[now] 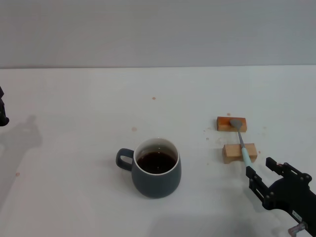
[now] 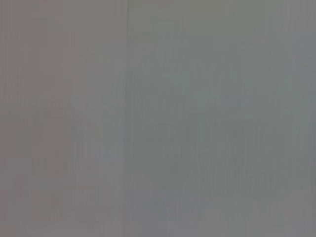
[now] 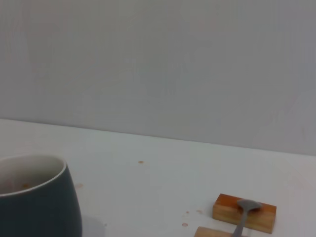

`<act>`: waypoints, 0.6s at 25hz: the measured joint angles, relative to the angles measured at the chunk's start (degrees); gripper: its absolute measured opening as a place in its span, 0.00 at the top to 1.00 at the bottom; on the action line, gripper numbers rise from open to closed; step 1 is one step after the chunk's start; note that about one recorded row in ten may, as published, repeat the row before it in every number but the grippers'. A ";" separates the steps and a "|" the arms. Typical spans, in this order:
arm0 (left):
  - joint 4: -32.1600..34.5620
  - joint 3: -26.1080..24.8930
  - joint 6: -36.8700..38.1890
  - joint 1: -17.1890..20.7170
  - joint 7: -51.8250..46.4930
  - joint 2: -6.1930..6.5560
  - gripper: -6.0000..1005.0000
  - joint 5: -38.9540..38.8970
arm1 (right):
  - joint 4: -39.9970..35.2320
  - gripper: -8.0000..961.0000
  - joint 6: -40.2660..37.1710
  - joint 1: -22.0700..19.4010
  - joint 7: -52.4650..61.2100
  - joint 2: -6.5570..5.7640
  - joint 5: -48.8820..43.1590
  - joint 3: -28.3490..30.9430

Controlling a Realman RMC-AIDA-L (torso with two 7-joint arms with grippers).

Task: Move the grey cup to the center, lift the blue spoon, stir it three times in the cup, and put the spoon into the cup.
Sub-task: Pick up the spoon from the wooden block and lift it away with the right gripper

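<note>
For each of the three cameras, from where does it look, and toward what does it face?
Head view: high on the robot, looking down at the grey cup, the blue spoon on two wooden blocks, the right tool and the left arm's edge.
Left wrist view: only blank grey, no body.
Right wrist view: low, facing the wall; no body.
Shared: cup, spoon, blocks.

the grey cup [image 1: 156,170] stands upright, holding dark liquid, its handle pointing away from the blue spoon [image 1: 241,140]. the spoon lies to the cup's right, bridging two wooden blocks [image 1: 239,152], bowl on the farther one.
</note>
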 joint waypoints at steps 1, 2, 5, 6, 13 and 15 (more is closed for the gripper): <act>-0.10 0.00 0.00 0.07 0.01 0.02 1.00 0.01 | 0.00 0.47 0.00 0.00 0.00 0.00 0.00 0.00; -0.16 0.00 0.00 0.12 0.01 0.07 1.00 0.01 | -0.08 0.47 -0.01 0.07 0.00 0.00 0.00 -0.05; -0.25 0.00 0.00 0.27 0.02 0.12 1.00 0.03 | -0.16 0.47 -0.04 0.19 0.01 0.00 0.00 -0.12; -0.28 0.00 0.00 0.30 0.02 0.14 1.00 0.03 | -0.16 0.47 -0.04 0.19 0.01 0.00 0.00 -0.12; -0.62 0.04 0.01 0.55 0.02 0.26 1.00 0.05 | -0.97 0.47 -0.14 0.91 0.15 0.00 0.00 -0.10; -1.02 0.10 -0.15 0.74 0.02 0.32 1.00 0.05 | -1.42 0.47 -0.42 1.38 0.16 0.00 0.11 -0.10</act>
